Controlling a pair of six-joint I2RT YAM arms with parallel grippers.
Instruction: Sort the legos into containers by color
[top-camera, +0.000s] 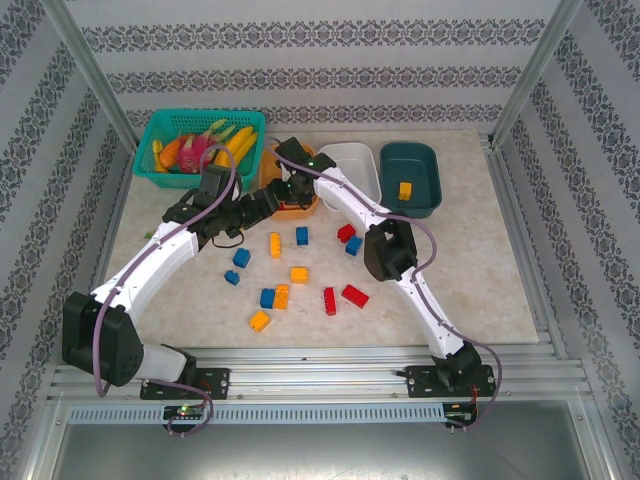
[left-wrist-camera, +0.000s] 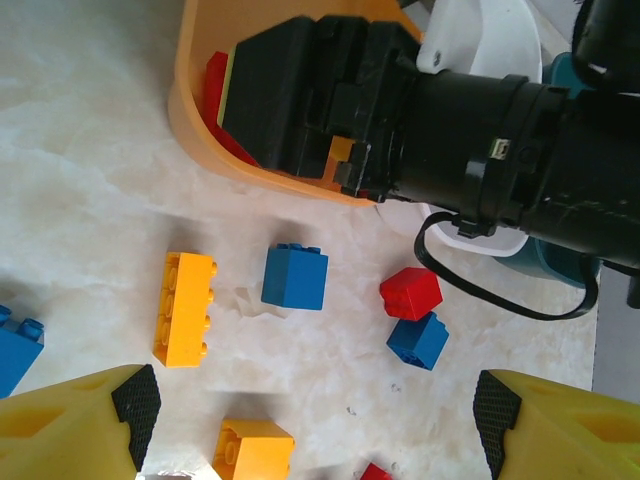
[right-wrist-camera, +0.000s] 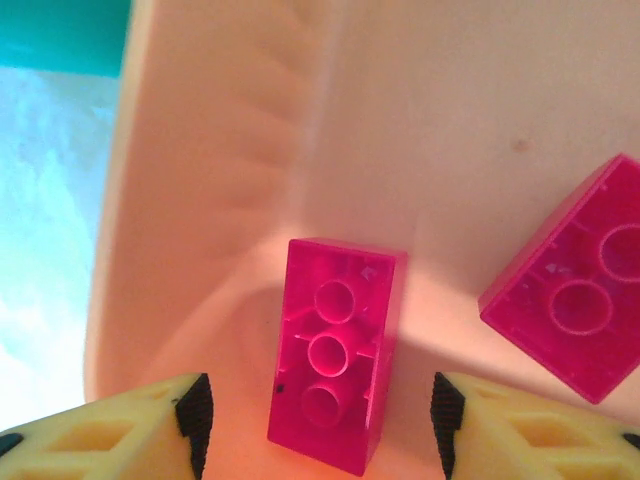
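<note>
Grippers spread: right gripper (right-wrist-camera: 320, 425) inside the orange bin (right-wrist-camera: 200, 150), left gripper (left-wrist-camera: 315, 410) above the table (left-wrist-camera: 80, 200).
Between the right fingers lies a red brick (right-wrist-camera: 335, 350), underside up, clear of both pads; a second red brick (right-wrist-camera: 570, 320) sits just right of it. Ahead of the left gripper lie a yellow brick (left-wrist-camera: 187, 308) and a blue brick (left-wrist-camera: 295, 277), with the orange bin beyond them.

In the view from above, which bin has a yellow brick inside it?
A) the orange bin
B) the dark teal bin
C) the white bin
B: a single yellow brick lies on the floor of the dark teal bin.
</note>
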